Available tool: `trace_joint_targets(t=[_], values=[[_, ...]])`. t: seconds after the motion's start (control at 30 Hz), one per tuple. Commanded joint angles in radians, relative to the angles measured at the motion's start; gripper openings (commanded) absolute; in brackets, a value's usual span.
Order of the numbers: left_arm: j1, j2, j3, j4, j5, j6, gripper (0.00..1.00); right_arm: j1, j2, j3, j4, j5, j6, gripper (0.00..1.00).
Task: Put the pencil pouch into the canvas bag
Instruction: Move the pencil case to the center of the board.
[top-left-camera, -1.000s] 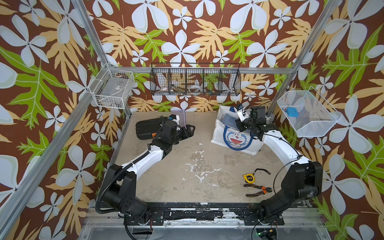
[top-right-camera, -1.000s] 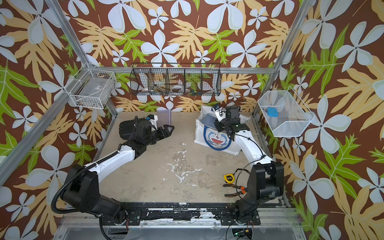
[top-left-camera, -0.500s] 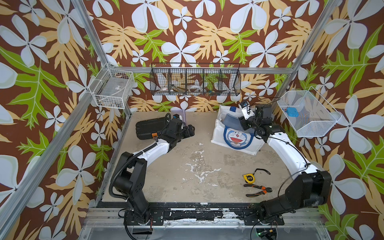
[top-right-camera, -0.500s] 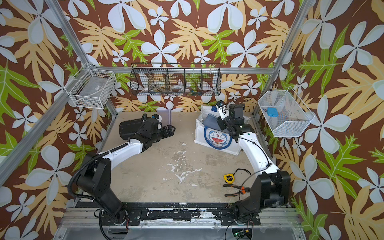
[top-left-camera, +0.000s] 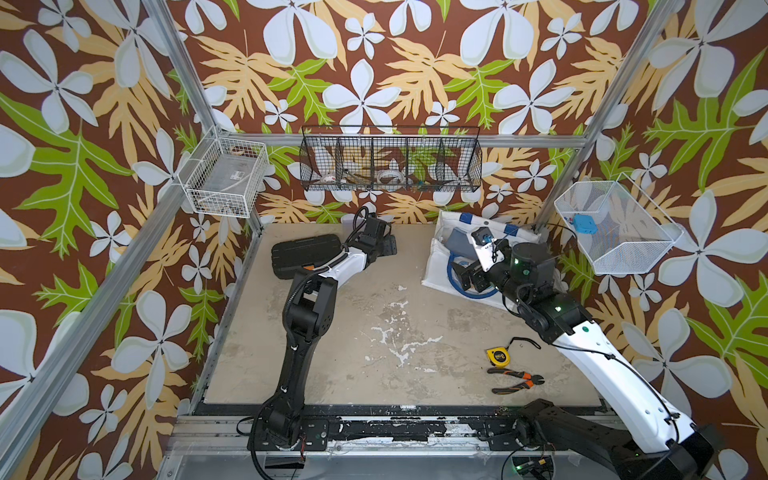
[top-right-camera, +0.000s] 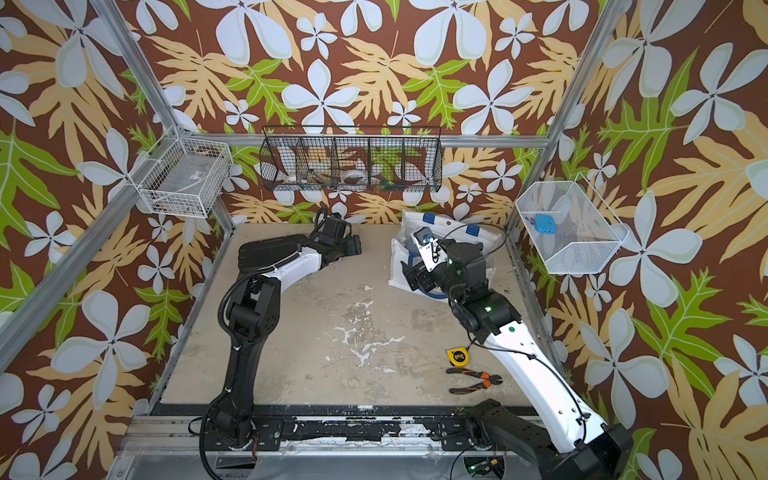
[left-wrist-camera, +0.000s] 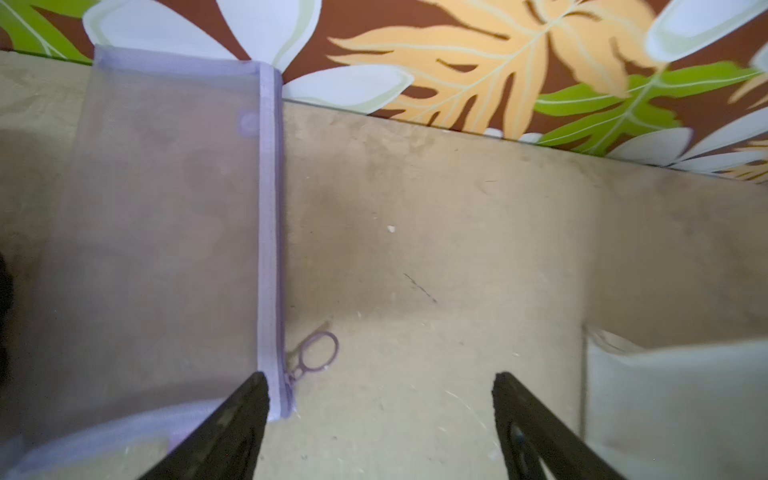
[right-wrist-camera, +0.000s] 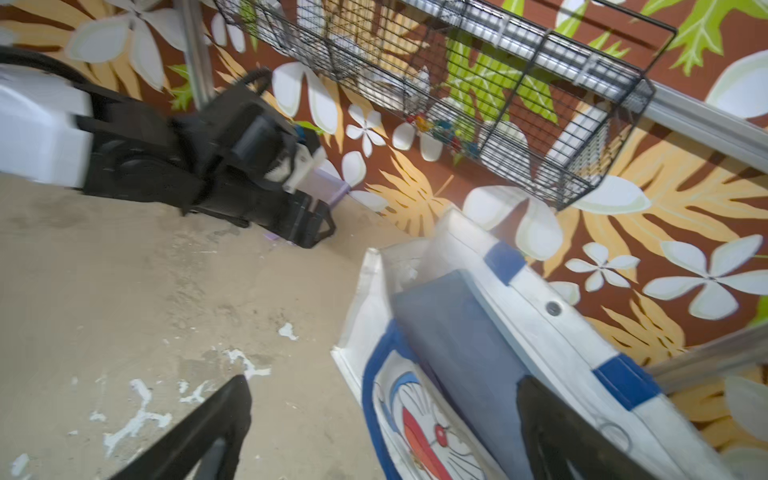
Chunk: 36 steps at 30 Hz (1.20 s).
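Here, the pencil pouch (left-wrist-camera: 166, 228), a translucent lilac mesh sleeve with a pale zip edge and ring pull, sits at the back edge of the desk (left-wrist-camera: 457, 249), by the wall. The left gripper (left-wrist-camera: 382, 415) reaches low toward it, fingers spread wide and empty, one finger beside the zip corner. The right gripper (right-wrist-camera: 382, 428) hovers above the front of the white canvas bag (right-wrist-camera: 540, 324), fingers likewise wide apart, holding nothing.

Floral wallpaper (top-left-camera: 374, 62), scuffed beige tabletop (top-left-camera: 365, 291)
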<state>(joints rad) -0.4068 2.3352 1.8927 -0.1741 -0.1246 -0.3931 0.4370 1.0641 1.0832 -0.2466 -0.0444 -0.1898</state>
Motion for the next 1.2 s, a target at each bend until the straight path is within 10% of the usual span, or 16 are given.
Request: trace_joint_targets(t=[0.0, 0.47, 1.17], values=[[0.005, 0.062, 0.074, -0.086, -0.069, 0.051, 0.86, 0.029, -0.039, -0.05, 0.037, 0.042, 0.06, 1.0], [0.024, 0.167, 0.117, -0.155, -0.033, 0.079, 0.86, 0.048, -0.116, -0.103, 0.075, 0.041, 0.062, 1.0], [-0.228, -0.524, -0.937, 0.137, 0.061, -0.214, 0.84, 0.046, -0.226, -0.196, 0.072, 0.016, 0.098, 1.0]])
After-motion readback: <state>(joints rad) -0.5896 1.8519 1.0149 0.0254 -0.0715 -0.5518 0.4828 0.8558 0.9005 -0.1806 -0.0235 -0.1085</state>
